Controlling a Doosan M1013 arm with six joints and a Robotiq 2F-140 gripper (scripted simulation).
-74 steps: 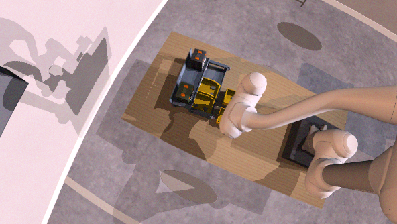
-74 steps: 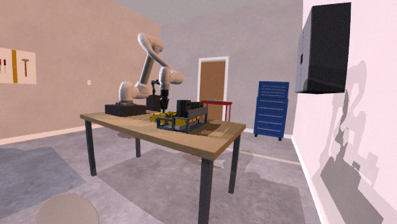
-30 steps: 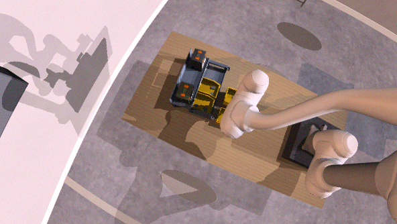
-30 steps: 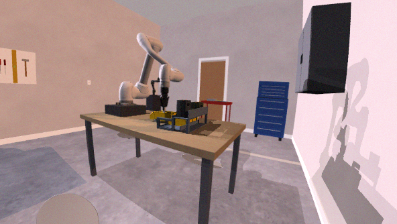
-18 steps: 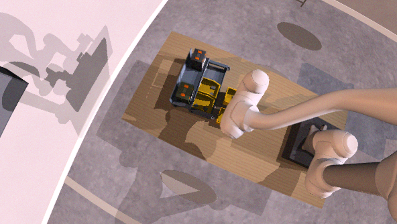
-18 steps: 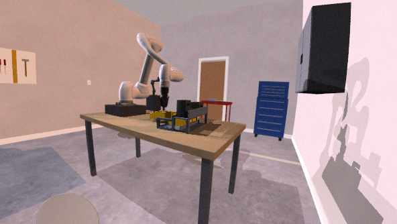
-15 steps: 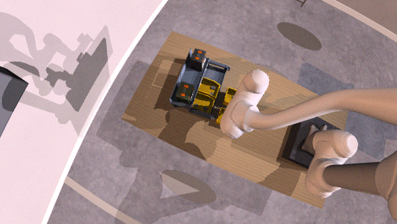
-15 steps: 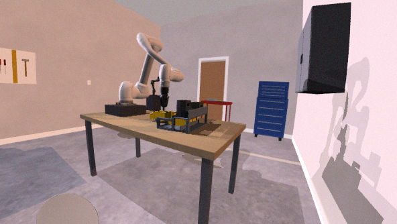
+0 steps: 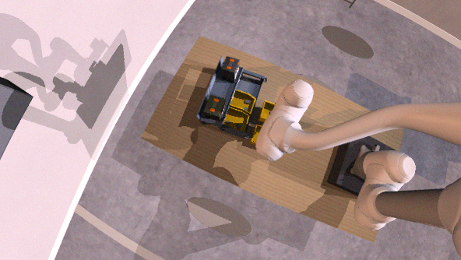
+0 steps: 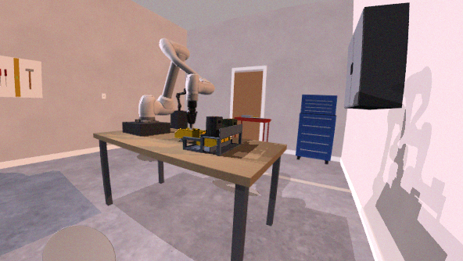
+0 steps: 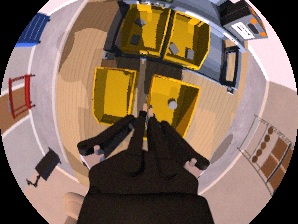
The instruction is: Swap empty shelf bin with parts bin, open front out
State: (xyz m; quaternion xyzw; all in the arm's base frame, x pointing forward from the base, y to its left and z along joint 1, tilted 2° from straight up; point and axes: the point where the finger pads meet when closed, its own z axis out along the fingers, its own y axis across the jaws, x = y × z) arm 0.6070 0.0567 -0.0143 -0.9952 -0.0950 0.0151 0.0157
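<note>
Fingers of the gripper [image 10: 191, 126] [image 11: 148, 112] look pressed together on the inner wall of the parts bin [image 9: 268, 110] [image 10: 183, 134] [image 11: 164, 95], centre of the wrist frame, likely leaving its far side free to enter the shelf [image 9: 254, 75] [image 10: 219, 146] [image 11: 230, 90].
</note>
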